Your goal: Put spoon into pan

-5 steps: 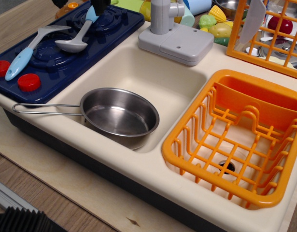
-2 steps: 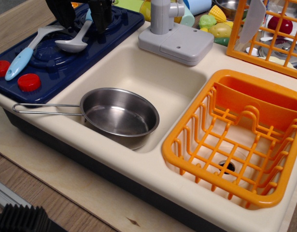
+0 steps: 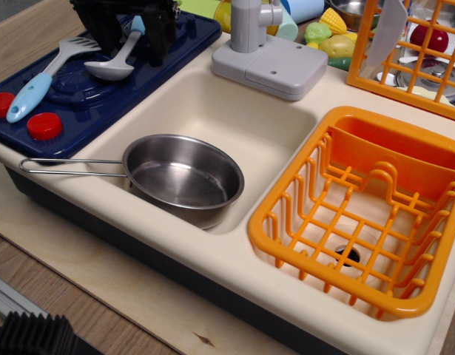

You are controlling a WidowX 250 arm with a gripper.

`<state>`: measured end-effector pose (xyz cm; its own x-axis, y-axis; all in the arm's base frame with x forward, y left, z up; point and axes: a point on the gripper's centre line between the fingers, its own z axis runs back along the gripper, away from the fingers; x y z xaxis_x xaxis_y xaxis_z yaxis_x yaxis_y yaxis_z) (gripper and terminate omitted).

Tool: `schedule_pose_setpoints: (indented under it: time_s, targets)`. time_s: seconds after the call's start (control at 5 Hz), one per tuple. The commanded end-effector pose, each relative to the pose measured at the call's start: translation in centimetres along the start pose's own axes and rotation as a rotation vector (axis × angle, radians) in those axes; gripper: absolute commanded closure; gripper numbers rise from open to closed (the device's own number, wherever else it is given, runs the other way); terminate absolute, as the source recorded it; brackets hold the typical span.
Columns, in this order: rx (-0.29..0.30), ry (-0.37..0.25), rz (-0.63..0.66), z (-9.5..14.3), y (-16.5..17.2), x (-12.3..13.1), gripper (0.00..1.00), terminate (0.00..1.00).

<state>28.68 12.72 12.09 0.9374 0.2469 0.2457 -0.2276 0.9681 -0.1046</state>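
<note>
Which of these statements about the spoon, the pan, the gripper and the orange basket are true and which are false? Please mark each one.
1. The spoon lies on the dark blue stove top. True.
2. The pan already holds the spoon. False: the pan is empty.
3. The gripper is above the spoon's handle, its fingers on both sides of it. True.
4. The pan stands inside the orange basket. False: it sits in the beige sink basin, left of the basket.
5. The spatula lies left of the spoon. True.
</note>
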Motion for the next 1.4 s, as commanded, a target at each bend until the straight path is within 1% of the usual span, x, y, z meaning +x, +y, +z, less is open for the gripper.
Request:
schedule_pose_setpoints:
  time_s: [0.0,0.2,0.4,0.6,0.8,1.0,1.2]
  targets:
    - [0.027,-0.036,-0.008,-0.3,0.5,-0.1,1.0,0.0]
    - [0.041,-0.038,-0.011,-0.3,0.4,-0.2,1.0,0.0]
    - [0.063,-0.027,-0.031,0.5,0.1,0.6,1.0,0.0]
    - [0.099,-0.007,-0.029,2.1,-0.9,1.4,1.0,0.0]
    - [0.113,0.01,0.016,3.6,-1.5,0.8,1.0,0.0]
    - [0.122,0.011,0.079,4.5,-1.7,-0.5,1.0,0.0]
    - [0.127,-0.008,0.121,4.8,-2.1,-1.8,1.0,0.0]
